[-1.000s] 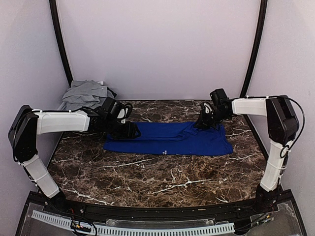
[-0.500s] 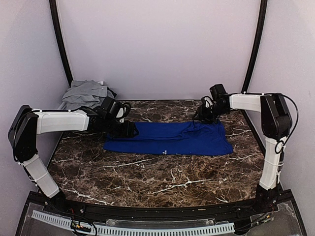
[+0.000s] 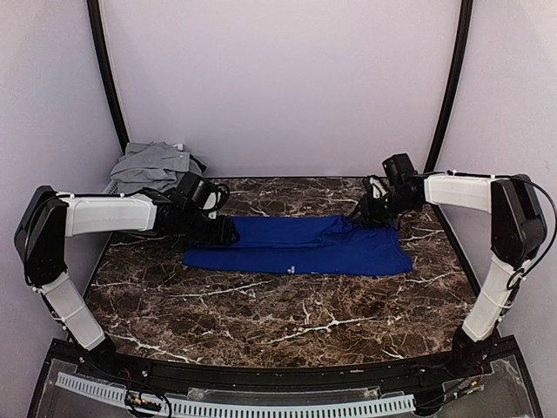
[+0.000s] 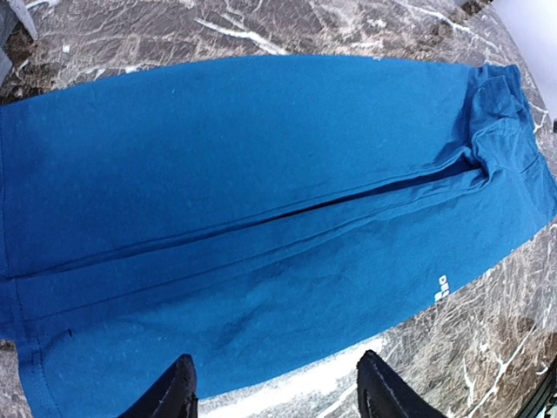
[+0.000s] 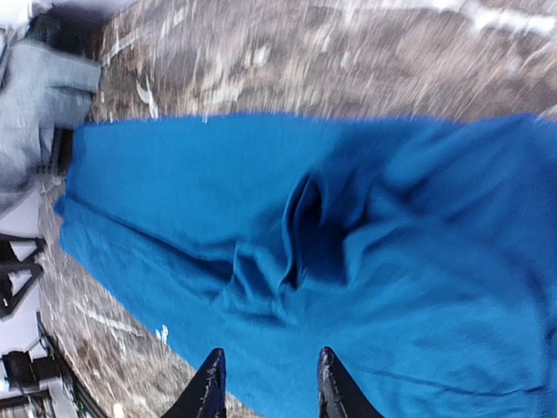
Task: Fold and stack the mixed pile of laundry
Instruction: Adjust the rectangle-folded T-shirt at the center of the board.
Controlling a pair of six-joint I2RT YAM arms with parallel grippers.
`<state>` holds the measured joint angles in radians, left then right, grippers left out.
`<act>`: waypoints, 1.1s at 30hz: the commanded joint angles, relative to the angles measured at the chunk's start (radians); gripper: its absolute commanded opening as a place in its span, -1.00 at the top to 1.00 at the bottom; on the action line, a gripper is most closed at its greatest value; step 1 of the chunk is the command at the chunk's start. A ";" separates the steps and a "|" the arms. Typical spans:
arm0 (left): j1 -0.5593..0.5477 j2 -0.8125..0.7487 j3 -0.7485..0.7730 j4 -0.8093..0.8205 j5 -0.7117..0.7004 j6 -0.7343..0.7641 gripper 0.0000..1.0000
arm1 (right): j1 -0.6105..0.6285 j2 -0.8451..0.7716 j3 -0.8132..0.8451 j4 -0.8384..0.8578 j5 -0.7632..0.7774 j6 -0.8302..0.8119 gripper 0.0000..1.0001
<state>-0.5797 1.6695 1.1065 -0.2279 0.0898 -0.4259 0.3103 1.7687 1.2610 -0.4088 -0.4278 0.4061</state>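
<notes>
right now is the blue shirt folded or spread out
Folded lengthwise, not yet compact: the blue shirt lies as a long narrow strip, an overlapping edge running along its middle.

- Left arm: white shell links, black joint housings.
- Right arm: the same white and black, with a thin black cable looping off its elbow.
- Left end effector: two glossy black rounded fingers.
- Right end effector: two black tapered fingers.
- Black bases at the surface's near edge.
</notes>
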 commanded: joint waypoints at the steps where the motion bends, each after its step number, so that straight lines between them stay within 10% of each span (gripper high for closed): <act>1: 0.003 0.032 0.016 -0.074 -0.009 0.014 -0.12 | 0.068 -0.014 -0.085 0.059 -0.043 0.034 0.42; 9: 0.008 0.101 0.029 -0.118 -0.078 0.020 0.17 | 0.139 0.069 -0.088 0.104 -0.017 0.042 0.64; 33: 0.185 0.307 0.254 -0.095 -0.149 0.015 0.16 | 0.122 0.388 0.305 0.033 0.119 0.003 0.78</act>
<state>-0.4076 1.9598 1.2972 -0.3134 -0.0383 -0.4118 0.4614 2.0975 1.4727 -0.3523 -0.3504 0.4305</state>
